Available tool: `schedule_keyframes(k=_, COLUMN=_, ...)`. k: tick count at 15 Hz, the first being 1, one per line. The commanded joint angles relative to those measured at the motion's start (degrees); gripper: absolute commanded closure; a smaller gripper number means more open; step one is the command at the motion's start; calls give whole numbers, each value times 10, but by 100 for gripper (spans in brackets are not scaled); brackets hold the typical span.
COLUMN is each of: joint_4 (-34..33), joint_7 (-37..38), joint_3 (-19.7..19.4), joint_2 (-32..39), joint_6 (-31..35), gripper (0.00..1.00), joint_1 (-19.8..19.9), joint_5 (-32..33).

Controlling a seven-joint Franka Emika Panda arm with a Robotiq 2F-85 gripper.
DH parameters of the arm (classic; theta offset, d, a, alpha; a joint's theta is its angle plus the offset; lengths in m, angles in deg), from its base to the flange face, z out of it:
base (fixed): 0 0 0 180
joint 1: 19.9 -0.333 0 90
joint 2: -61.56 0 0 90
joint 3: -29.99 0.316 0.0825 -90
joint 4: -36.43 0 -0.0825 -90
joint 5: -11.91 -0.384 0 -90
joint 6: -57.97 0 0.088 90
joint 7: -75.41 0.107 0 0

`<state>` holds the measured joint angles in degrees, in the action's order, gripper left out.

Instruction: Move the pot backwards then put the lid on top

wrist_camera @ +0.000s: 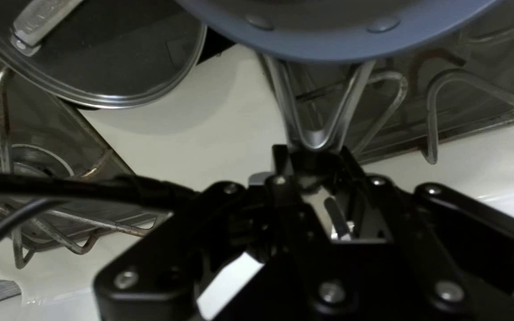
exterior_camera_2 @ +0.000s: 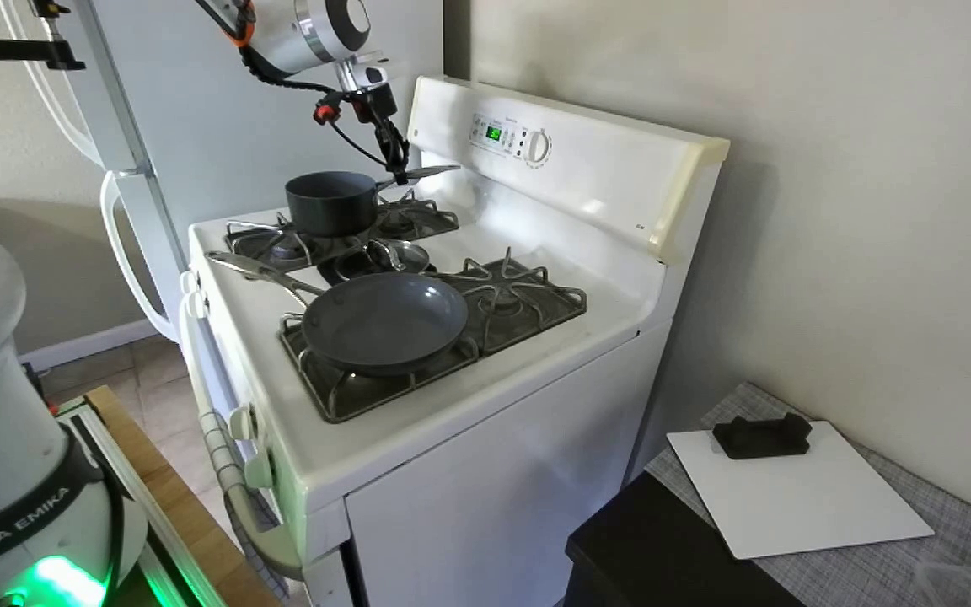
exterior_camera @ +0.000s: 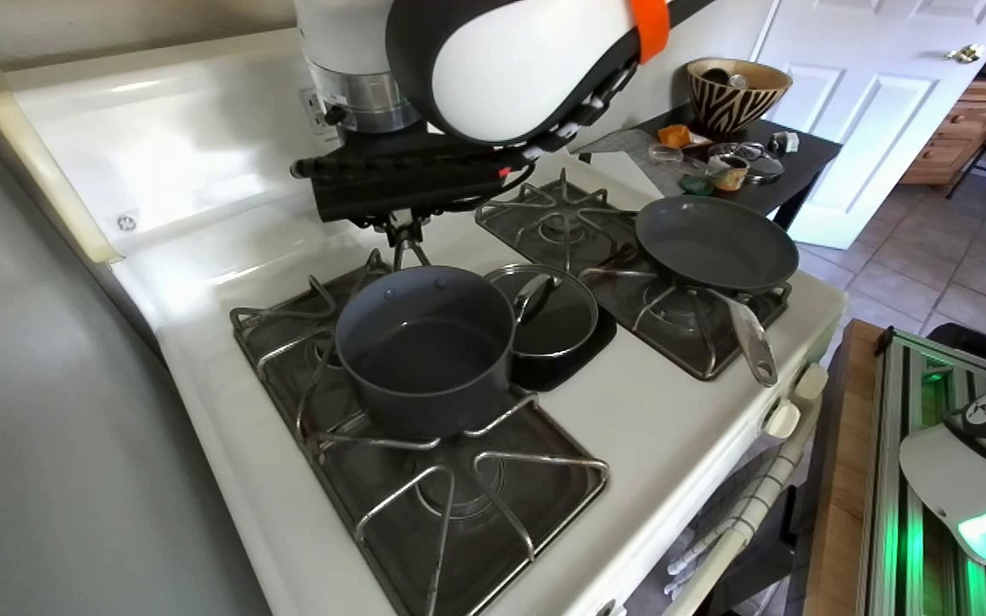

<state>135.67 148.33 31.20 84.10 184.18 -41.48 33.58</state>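
The pot (exterior_camera: pixel 433 402), a deep dark grey saucepan without a cover, stands on or just above the burner grates on the fridge side; it also shows in an exterior view (exterior_camera_2: pixel 332 206) and in the wrist view (wrist_camera: pixel 337 44). Its silvery handle (wrist_camera: pixel 316 139) points to the stove's back panel. My gripper (wrist_camera: pixel 315 156) is shut on this handle, close to the pot's wall; it shows too in both exterior views (exterior_camera: pixel 405 233) (exterior_camera_2: pixel 401 177). The lid (exterior_camera: pixel 563 321), dark with a silvery rim and metal top handle, lies beside the pot; the wrist view shows part of it (wrist_camera: pixel 118 58).
A flat shallow pan (exterior_camera_2: pixel 384 320) sits on the front grate on the far side of the lid, its pale handle (exterior_camera: pixel 750 338) over the stove's front edge. A dark piece (exterior_camera: pixel 566 368) lies under the lid. The stove's back panel (exterior_camera_2: pixel 570 160) rises behind the gripper. The fridge (exterior_camera: pixel 48 385) stands alongside.
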Motion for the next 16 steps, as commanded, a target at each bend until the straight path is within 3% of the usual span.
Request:
schedule_keyframes(k=1, joint_4=-21, joint_7=85, joint_3=-8, joint_2=15, joint_6=6, gripper=95, joint_1=-6, joint_5=2)
schedule_keyframes(k=16, joint_4=-67, joint_7=87, joint_3=-26, joint_2=46, joint_6=5, gripper=95, joint_1=1, joint_5=-33)
